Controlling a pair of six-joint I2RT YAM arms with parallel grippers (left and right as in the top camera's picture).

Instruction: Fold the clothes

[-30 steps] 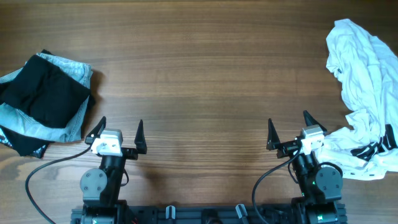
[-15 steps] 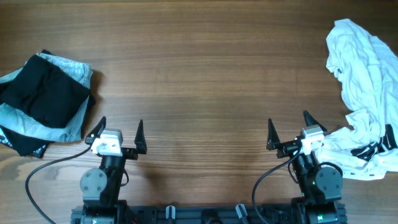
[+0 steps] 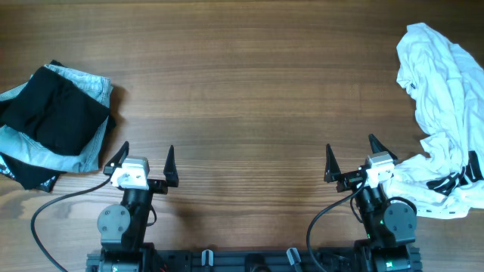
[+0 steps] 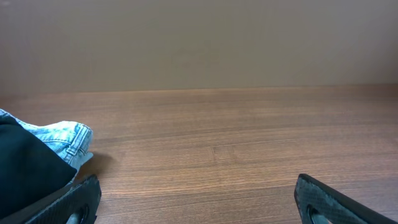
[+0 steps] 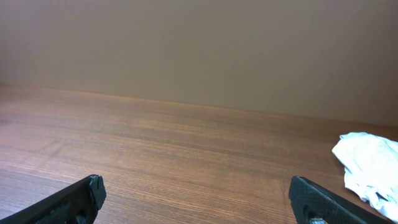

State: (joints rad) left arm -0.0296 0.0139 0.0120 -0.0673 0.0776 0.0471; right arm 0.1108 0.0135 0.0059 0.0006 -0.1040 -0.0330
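On table (image 3: 242, 91), black shirt (image 3: 57, 117) left, white shirts (image 3: 446, 113) right, seemingly nothing moved

Table (image 3: 249, 91): mid-brown wood with a fine grain running left to right. Far left: a black garment (image 3: 57, 117), plain on its visible face, lies over pale blue denim (image 3: 91, 87) that is washed out to near-white at the seams. Far right: white shirts (image 3: 442, 98), unpatterned except for a black-and-white striped trim (image 3: 454, 181) at the near edge. Left gripper (image 3: 147, 151) and right gripper (image 3: 350, 147): black fingers on white bodies. Cable (image 3: 57, 202): black. Wall (image 4: 199, 43): flat beige.
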